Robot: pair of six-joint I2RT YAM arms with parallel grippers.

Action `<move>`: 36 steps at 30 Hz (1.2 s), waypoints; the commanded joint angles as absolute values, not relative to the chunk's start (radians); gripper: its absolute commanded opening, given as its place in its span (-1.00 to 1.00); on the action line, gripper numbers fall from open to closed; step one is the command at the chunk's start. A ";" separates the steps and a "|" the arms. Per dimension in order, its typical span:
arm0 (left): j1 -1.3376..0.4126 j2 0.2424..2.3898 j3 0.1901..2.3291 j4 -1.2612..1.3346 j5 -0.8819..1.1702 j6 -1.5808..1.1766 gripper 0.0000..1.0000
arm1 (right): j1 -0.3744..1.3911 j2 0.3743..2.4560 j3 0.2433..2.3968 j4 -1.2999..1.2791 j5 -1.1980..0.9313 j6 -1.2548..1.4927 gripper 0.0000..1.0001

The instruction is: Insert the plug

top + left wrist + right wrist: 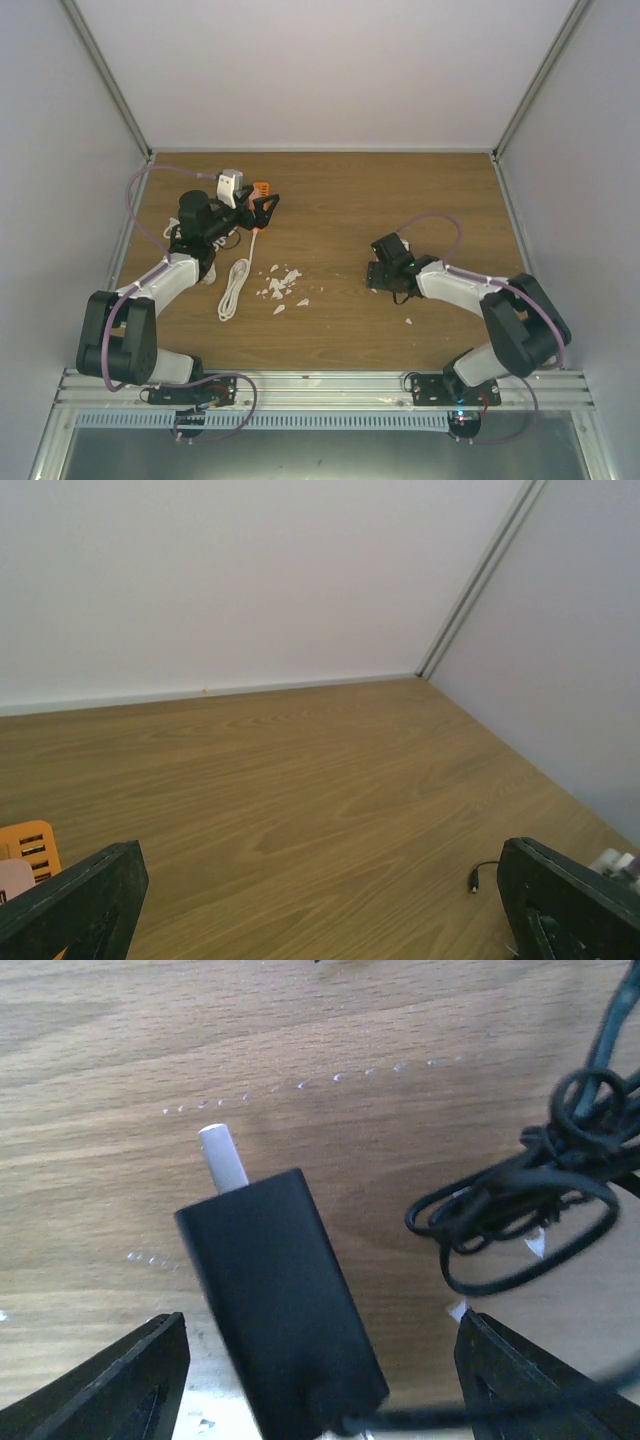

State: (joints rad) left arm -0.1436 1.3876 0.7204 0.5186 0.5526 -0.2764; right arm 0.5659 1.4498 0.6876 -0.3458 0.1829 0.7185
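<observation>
The black plug [275, 1300] is lying flat on the worktop [380, 1050], its pale prong [222, 1155] pointing toward eleven o'clock, between the right fingers [120, 1385], which are standing apart without touching it, while the left fingers [75, 905] are held wide open and almost level, pointing toward the worktop's far right corner.

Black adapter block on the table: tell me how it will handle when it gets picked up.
The adapter looks like a rigid, smooth-sided block, so it should hold shape but might slip in a light grip. The tangled cable, apparently attached, is floppy and will probably drag behind. Lying flat, the block seems unlikely to roll.
</observation>
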 commanded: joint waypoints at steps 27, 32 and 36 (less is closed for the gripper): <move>-0.134 1.413 0.711 0.635 0.653 -0.281 0.98 | 0.507 1.182 0.694 -0.094 -0.372 0.474 -0.99; -0.132 1.435 0.699 0.734 0.835 -0.309 0.98 | 0.507 1.221 0.703 -0.051 -0.650 0.510 -0.99; -0.131 1.432 0.687 0.783 0.886 -0.320 0.98 | 0.507 1.238 0.703 -0.009 -0.765 0.529 -0.99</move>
